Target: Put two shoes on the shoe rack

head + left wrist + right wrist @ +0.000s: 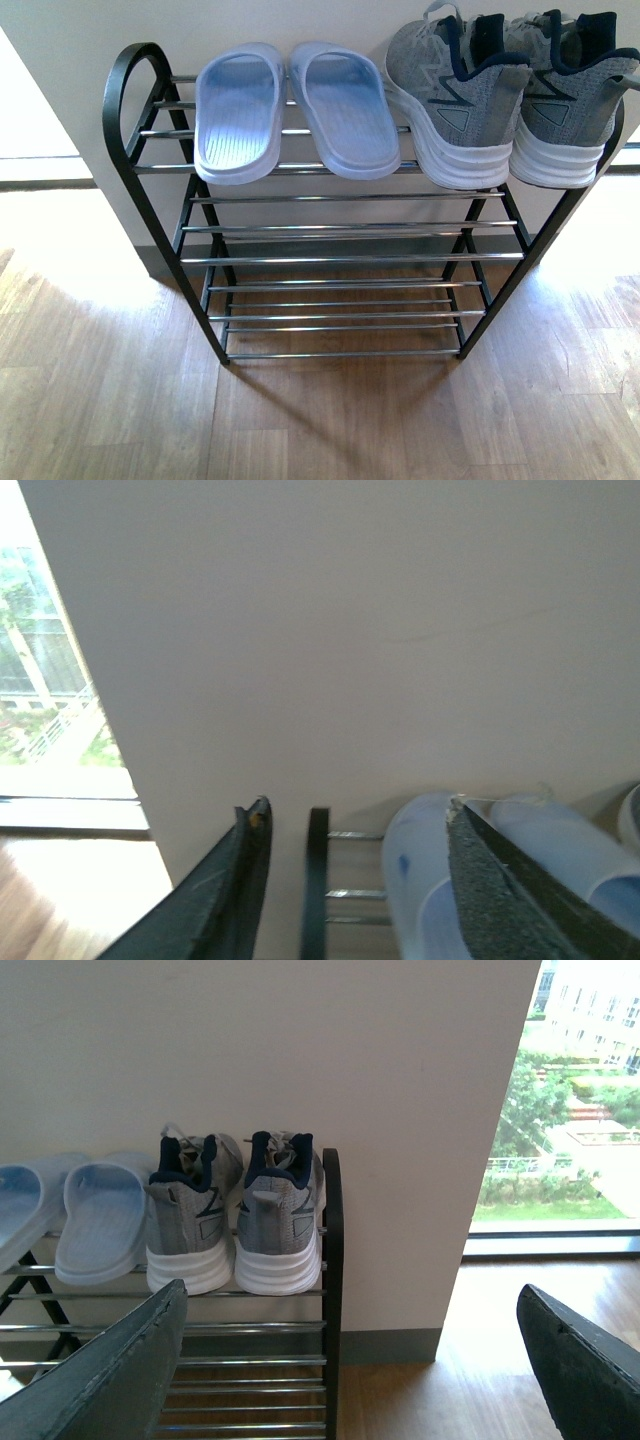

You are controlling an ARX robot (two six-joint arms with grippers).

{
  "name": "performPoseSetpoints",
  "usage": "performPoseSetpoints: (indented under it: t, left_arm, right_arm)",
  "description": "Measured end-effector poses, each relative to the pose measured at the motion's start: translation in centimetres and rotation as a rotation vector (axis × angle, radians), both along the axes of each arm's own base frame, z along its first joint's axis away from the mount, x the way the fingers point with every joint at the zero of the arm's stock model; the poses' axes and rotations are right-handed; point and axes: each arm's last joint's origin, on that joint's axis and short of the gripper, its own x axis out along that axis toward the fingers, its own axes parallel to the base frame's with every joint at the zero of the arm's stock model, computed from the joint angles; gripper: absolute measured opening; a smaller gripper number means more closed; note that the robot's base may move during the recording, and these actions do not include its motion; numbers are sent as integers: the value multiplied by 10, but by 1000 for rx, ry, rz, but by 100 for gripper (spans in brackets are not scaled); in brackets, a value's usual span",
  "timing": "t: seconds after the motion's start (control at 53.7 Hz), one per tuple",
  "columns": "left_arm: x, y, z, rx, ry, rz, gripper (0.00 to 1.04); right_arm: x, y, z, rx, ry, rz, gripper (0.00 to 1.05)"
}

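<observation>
Both pairs already up on the top shelf of the shoe rack (330,198): pale blue slides (295,108) side by side toward the left end, grey sneakers (510,100) side by side at the right end, heels facing out. Lower shelves bare. Wooden floor (330,420) below, plain wall (300,25) behind.

Left gripper (355,880) up near the rack's left end, jaws apart, nothing between them, only the black frame post and the rods in view beyond; one slide partly behind the far finger. Right gripper (350,1360) back from the rack, jaws wide apart and empty, looking at the sneakers' heels and the frame's right post. Neither arm visible from the front.

Task judged done or nearly so. Risks from here:

- Sneaker heels overhanging the front rod slightly, the rightmost one hard against the end of the frame; a nudge from a passing finger could tip it off the front edge.
- Slides resting on thin rods with heels past the front rod; a brush could slide one forward and off.
- Left jaws facing the frame post; moving forward rather than straight back could snag the rack and shake everything.
- Light rack, probably easy to shift if bumped.
</observation>
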Motion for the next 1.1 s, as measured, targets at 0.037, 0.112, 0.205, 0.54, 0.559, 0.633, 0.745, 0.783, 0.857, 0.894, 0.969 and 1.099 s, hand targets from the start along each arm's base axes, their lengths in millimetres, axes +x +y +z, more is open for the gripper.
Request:
performPoseSetpoints:
  t: [0.037, 0.112, 0.205, 0.54, 0.559, 0.633, 0.745, 0.783, 0.857, 0.894, 0.969, 1.099]
  left_arm:
    - [-8, 5, -4, 6, 5, 4, 42]
    - [-22, 14, -8, 9, 4, 4, 31]
    - [-40, 23, -12, 12, -1, -4, 17]
    - [-90, 46, -26, 18, 6, 0, 1]
    - [-91, 46, -26, 18, 5, 0, 1]
    - [-100, 49, -28, 17, 1, -5, 1]
    - [-112, 53, -31, 18, 4, -1, 1]
    - [-116, 55, -32, 18, 5, 0, 1]
    - [-126, 58, -35, 18, 7, -2, 1]
    - [-131, 59, -36, 18, 8, -1, 1]
    - [-139, 67, -40, 19, -3, -13, 1]
    - [-154, 70, -49, 19, 19, -3, 1]
  right_arm:
    - [0, 0, 0, 0, 0, 0, 96]
    - [0, 0, 0, 0, 0, 0, 96]
    - [0, 0, 0, 0, 0, 0, 96]
    - [0, 0, 0, 0, 0, 0, 96]
    - [0, 0, 0, 0, 0, 0, 96]
    - [0, 0, 0, 0, 0, 0, 96]
    - [0, 0, 0, 0, 0, 0, 96]
    - [0, 0, 0, 0, 0, 0, 96]
    - [0, 0, 0, 0, 0, 0, 96]
    - [0, 0, 0, 0, 0, 0, 96]
    - [0, 0, 0, 0, 0, 0, 96]
    - [0, 0, 0, 0, 0, 1, 96]
